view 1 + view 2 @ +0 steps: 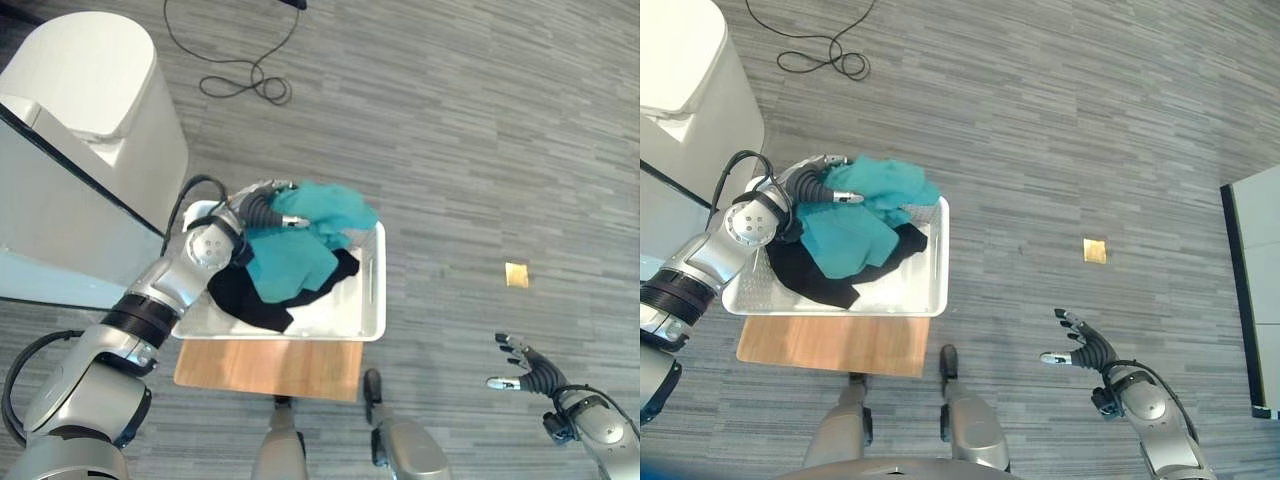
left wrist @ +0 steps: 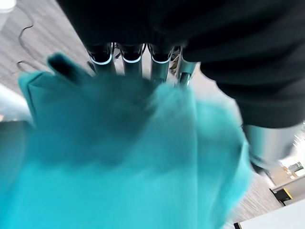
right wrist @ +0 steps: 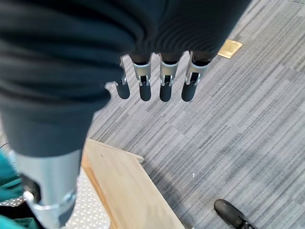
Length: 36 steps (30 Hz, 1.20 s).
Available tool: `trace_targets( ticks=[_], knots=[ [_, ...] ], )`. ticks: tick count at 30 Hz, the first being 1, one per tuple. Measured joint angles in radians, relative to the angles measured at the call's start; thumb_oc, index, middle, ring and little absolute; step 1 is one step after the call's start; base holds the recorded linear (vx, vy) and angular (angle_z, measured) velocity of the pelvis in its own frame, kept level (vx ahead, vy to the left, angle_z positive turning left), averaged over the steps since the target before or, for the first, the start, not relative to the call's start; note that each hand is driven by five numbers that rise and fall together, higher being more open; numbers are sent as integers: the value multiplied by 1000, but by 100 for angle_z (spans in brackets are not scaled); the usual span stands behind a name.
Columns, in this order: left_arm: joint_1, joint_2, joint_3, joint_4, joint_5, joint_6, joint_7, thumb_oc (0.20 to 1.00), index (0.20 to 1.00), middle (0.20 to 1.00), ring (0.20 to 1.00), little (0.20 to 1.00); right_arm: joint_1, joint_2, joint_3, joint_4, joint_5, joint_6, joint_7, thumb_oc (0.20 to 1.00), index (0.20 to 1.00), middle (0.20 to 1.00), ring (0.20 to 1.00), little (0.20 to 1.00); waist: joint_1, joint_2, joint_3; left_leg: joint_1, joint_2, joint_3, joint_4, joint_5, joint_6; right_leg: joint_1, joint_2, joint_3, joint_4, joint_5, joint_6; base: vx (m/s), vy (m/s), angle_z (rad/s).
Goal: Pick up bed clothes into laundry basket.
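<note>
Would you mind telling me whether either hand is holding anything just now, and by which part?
The left hand is in the teal cloth over the basket; whether it grips cannot be told. The right hand holds nothing.

Showing silver-grey, rounded shells on both arms, the left arm (image 1: 165,280) wearing a black band (image 1: 140,318) at its middle. Wearing dark ribbed covers over left hand (image 1: 262,210) and right hand (image 1: 530,372). Ending silver fingers (image 3: 166,81) in dark tips.

One white laundry basket (image 1: 370,300) is sitting on one wooden board (image 1: 270,368), holding two garments: one teal (image 1: 300,250), one black (image 1: 250,295). One white bin (image 1: 90,110) is standing at ten o'clock, one brass floor plate (image 1: 516,274) lying at three o'clock.
</note>
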State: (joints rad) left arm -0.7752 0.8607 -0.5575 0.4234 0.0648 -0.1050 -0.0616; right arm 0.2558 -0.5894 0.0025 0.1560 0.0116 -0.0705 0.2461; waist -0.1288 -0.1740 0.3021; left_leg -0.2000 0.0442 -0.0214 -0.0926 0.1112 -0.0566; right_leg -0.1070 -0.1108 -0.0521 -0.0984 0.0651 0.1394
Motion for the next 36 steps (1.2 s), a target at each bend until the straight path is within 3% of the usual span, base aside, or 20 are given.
trace_targets(
  ticks=[6, 8, 13, 17, 19, 20, 21, 24, 27, 30, 36],
  knots=[
    [18, 94, -3, -215, 37, -16, -28, 1000, 1000, 1000, 1000, 1000, 9, -3, -23, -13, -12, 1, 2, 1000, 1000, 1000, 1000, 1000, 3, 58, 5, 15, 0, -13, 0, 1, -2, 22, 1, -9, 0, 0, 0, 2, 0, 5],
    [19, 95, -2, -235, 37, -26, -34, 1000, 1000, 1000, 1000, 1000, 9, -4, -26, -21, -12, 1, 3, 1000, 1000, 1000, 1000, 1000, 13, 66, 3, 18, 0, -15, 0, 2, -2, 25, 1, -12, 0, -1, 0, 2, -1, 3],
    [42, 193, -4, -370, 26, -64, -102, 1000, 1000, 1000, 1000, 1000, 7, -5, -36, -25, -14, 1, 5, 1000, 1000, 1000, 1000, 1000, 29, 76, -1, 37, -2, -21, 0, 5, -1, 50, 0, -20, -1, -1, 0, 16, -2, 3],
    [231, 196, 151, -451, -57, -96, -113, 1000, 1000, 1000, 1000, 1000, 6, -3, -55, -31, -14, 0, 6, 1000, 1000, 1000, 1000, 1000, 39, 94, -18, 60, -4, -25, 0, 1, -5, 74, -2, -23, -1, -7, 0, 53, -4, 5],
    [359, 140, 256, -452, -119, -102, -110, 1000, 1000, 1000, 1000, 1000, 12, -2, -69, -29, -14, 1, 5, 1000, 1000, 1000, 1000, 1000, 53, 111, -29, 69, -4, -31, -1, -6, -11, 90, -2, -26, -1, -11, -2, 82, -14, 6],
    [458, 68, 358, -450, -167, -110, -100, 1000, 1000, 1000, 1000, 1000, 13, 4, -77, -28, -14, 1, 3, 1000, 1000, 1000, 1000, 1000, 53, 119, -35, 82, -5, -33, -6, -10, -11, 103, -3, -27, -1, -14, -2, 116, -40, 12],
    [643, -115, 528, -444, -254, -120, -80, 1000, 1000, 1000, 1000, 1000, 21, 20, -82, -21, -14, 2, 1, 1000, 1000, 1000, 1000, 1000, 56, 129, -60, 93, -3, -37, -6, -24, -4, 125, -5, -32, -1, -26, -2, 76, -35, 9],
    [936, -367, 707, -394, -370, -127, -52, 1000, 1000, 1000, 1000, 1000, 62, 89, -95, -10, -12, 0, -3, 1000, 1000, 1000, 1000, 1000, 94, 133, -114, 123, -2, -49, -6, -38, -3, 162, -2, -50, -1, -53, -9, 56, -20, 15],
    [1078, -386, 724, -343, -378, -89, -44, 1000, 1000, 1000, 1000, 1000, 95, 114, -115, 14, -11, 0, -2, 1000, 1000, 1000, 1000, 1000, 130, 128, -143, 133, -1, -51, -1, -37, 10, 178, 0, -73, 0, -61, -13, 28, -27, 26],
    [1103, -496, 786, -248, -446, -93, -39, 1000, 1000, 1000, 1000, 1000, 74, 150, -149, 24, -1, 0, -19, 1000, 1000, 1000, 1000, 1000, 149, 131, -184, 136, -8, -51, -6, -36, 11, 191, -5, -78, -1, -65, -9, -6, -5, 11],
    [1120, -557, 706, -213, -458, -91, -29, 1000, 1000, 1000, 1000, 1000, 78, 239, -140, 60, 120, -3, -61, 1000, 1000, 1000, 1000, 1000, 151, 136, -246, 142, -16, -64, -6, -36, 12, 205, -10, -89, -1, -73, -8, -1, -3, 6]
  ],
)
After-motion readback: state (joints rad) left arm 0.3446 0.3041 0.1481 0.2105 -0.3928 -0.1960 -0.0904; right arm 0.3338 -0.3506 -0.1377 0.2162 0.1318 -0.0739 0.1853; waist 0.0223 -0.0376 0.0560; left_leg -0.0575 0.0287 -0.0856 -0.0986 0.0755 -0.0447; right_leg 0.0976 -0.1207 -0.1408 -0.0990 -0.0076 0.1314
